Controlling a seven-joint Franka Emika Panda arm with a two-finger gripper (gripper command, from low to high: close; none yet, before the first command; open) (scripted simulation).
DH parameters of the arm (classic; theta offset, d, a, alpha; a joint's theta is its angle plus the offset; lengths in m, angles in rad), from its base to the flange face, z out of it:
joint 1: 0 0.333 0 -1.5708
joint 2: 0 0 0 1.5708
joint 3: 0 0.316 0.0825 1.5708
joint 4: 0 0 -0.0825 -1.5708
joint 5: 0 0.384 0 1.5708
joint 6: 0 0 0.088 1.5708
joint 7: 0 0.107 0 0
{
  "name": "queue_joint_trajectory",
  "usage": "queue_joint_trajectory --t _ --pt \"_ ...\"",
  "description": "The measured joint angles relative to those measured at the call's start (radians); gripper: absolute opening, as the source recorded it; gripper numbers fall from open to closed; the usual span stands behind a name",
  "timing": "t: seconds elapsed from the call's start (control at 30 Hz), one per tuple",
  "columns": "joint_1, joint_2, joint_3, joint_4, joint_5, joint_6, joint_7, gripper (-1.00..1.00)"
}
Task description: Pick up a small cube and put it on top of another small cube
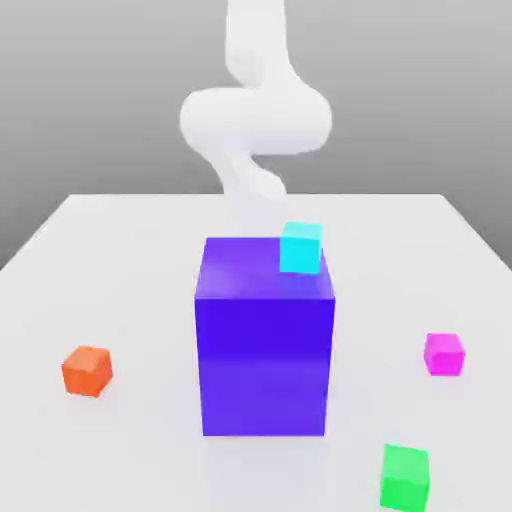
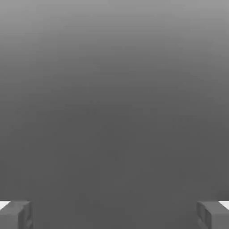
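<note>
- Gripper (image 2: 114, 215) with fingers spread wide, nothing between them, perhaps ready to receive a cube.
- Magenta cube (image 1: 444, 355) on the table (image 1: 130, 450), exterior view's right, near the green cube (image 1: 405, 479), its likely base.
- Exterior view shows a cyan cube (image 1: 301, 248) atop the blue block (image 1: 264, 365); hand view shows the fingertips.
</note>
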State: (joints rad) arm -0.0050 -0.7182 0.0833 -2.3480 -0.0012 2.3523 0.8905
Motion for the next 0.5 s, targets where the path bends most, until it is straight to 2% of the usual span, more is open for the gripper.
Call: queue_joint_trajectory --t 0.27,0.5 --pt "-0.003 0.289 0.297 -0.164 -0.029 0.185 0.338 0.00" --pt "0.025 0.541 0.520 -0.303 -0.097 0.339 0.654 0.00"
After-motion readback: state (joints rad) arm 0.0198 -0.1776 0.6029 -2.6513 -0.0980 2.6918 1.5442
